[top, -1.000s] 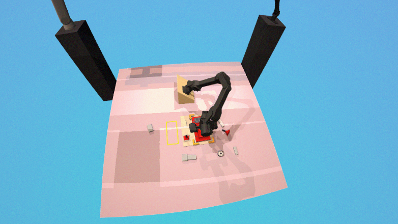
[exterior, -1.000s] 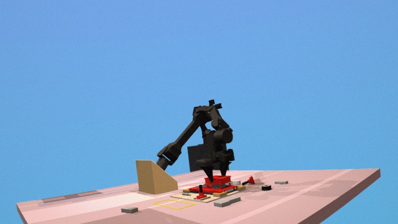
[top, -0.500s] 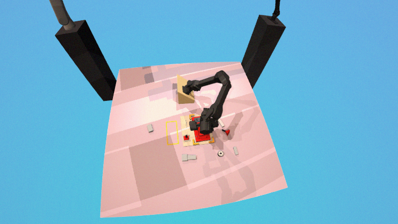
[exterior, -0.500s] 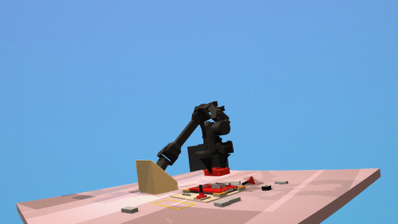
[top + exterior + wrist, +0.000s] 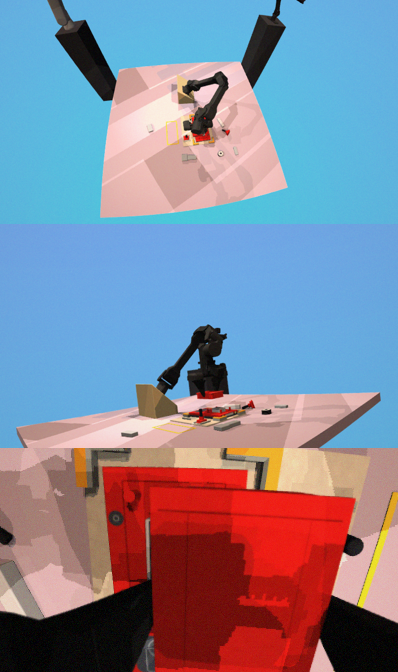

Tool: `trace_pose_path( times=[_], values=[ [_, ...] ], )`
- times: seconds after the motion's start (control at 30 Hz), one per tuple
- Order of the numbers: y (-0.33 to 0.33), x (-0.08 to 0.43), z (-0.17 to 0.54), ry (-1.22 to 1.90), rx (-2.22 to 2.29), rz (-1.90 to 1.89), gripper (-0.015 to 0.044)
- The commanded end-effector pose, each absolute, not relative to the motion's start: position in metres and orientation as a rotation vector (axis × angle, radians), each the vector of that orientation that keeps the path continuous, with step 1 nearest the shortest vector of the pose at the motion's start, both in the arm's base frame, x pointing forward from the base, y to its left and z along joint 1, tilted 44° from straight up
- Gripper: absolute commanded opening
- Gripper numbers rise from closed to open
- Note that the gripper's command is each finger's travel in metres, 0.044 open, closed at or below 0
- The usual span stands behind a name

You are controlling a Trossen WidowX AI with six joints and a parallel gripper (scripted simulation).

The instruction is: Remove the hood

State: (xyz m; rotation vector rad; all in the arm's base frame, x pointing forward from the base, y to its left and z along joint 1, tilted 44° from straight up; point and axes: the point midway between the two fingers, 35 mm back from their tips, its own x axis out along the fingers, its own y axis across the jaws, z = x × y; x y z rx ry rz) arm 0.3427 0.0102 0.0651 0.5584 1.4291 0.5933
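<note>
"Where's the red hood (image 5: 209, 394) (image 5: 245, 583)?"

"Mid-picture in the exterior view, up above the car (image 5: 212, 412) (image 5: 131, 490). The claw (image 5: 210, 391) (image 5: 235, 595) pinches it."

"Which way?"

"Flat; its long side runs up-down in the wrist picture."

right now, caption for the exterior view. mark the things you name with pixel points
Gripper (image 5: 209, 392) holding the red hood (image 5: 210, 395) above the toy car (image 5: 212, 413), marked area (image 5: 173, 428) unfilled

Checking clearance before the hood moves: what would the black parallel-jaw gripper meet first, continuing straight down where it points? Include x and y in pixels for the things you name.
Probably the red toy car body (image 5: 212, 414) (image 5: 135, 493), with the flat red hood (image 5: 210, 394) (image 5: 250, 563) held in the gripper (image 5: 210, 392) touching first; exact alignment is unclear.
</note>
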Motion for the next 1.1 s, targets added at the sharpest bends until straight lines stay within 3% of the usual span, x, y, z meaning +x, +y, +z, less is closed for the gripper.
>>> trace_pose_path(
  times=[0.0, 1.07],
  values=[
    [-0.012, 0.344, 0.049, 1.428, 0.548, 0.583, 0.0],
    [-0.123, 0.306, -0.055, 1.426, 0.544, 0.615, 0.0]
  ],
)
